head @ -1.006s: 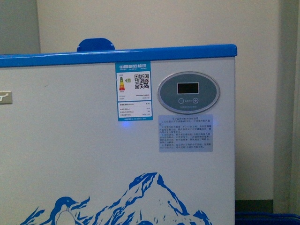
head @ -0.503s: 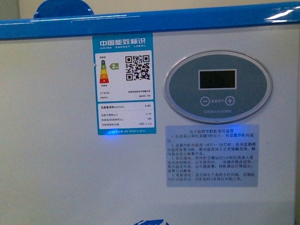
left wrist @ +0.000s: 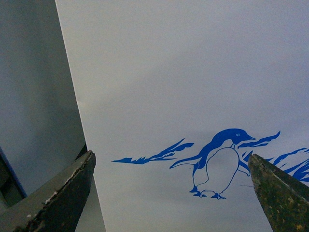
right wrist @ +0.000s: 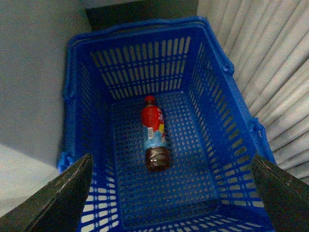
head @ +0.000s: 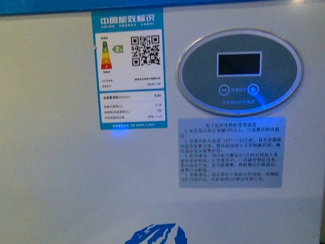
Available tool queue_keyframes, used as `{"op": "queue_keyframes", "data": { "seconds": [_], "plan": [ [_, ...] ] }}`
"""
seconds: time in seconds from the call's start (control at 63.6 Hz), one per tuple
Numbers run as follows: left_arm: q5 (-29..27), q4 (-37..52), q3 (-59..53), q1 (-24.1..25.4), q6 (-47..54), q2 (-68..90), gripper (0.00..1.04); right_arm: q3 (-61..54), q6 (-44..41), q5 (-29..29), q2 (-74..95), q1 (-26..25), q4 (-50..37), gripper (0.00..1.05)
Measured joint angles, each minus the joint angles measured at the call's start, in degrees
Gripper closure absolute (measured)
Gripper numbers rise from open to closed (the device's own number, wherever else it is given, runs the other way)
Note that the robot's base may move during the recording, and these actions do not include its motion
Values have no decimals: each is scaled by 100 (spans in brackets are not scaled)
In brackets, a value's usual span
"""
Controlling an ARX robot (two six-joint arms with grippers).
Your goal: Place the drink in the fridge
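The left gripper (left wrist: 171,157) is nearest to its wrist camera: its two dark, worn fingers (left wrist: 63,193) stand wide apart with nothing between them. Just beyond them is the flat front of the white chest fridge (left wrist: 169,72), printed with a blue penguin picture (left wrist: 219,164) and streaks of blue mountain ridge beside it; a plain grey wall (left wrist: 34,96) runs along the fridge's edge

The right gripper (right wrist: 171,158) is also spread wide and holds nothing, its dark fingers (right wrist: 67,188) hanging above a blue plastic lattice crate (right wrist: 140,29). The small plastic drink bottle with red cap, red label and amber liquid (right wrist: 154,137) lies on its side on the crate's floor, roughly in the middle, touching none of the walls, with its cap towards the crate's far wall. It is well below the fingers and not in the fridge. A pale pleated surface (right wrist: 270,63) stands beside the crate

The front view is filled by the fridge's white front panel. On it are a blue-bordered energy label with a QR code (head: 131,68), an oval grey control panel (head: 239,71) with a dark rectangular display (head: 238,63) above two round buttons, and below it a grey instruction sticker (head: 231,152) of small print. A blue mountain peak (head: 157,235) shows at the lower edge, and the blue top rim (head: 101,5) at the upper
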State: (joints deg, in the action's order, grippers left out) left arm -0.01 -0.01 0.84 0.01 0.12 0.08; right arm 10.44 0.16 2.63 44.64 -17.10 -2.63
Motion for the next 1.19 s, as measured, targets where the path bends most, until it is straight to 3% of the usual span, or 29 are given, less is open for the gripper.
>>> {"op": "queue_keyframes", "data": {
  "seconds": [0.11,0.252,0.613,0.865,1.195],
  "plan": [
    [0,0,0,0,0,0,8,385,-387,243,1832,-413,-962,7],
    [-2,0,0,0,0,0,8,925,-643,223,3947,-520,-1808,7],
    [0,0,0,0,0,0,8,2804,-612,-210,8150,33,-3213,7],
    [0,0,0,0,0,0,8,4352,-350,-398,10183,411,-3327,7],
    [0,0,0,0,0,0,8,6483,-76,-627,11914,540,-2531,7]
  ]
}}
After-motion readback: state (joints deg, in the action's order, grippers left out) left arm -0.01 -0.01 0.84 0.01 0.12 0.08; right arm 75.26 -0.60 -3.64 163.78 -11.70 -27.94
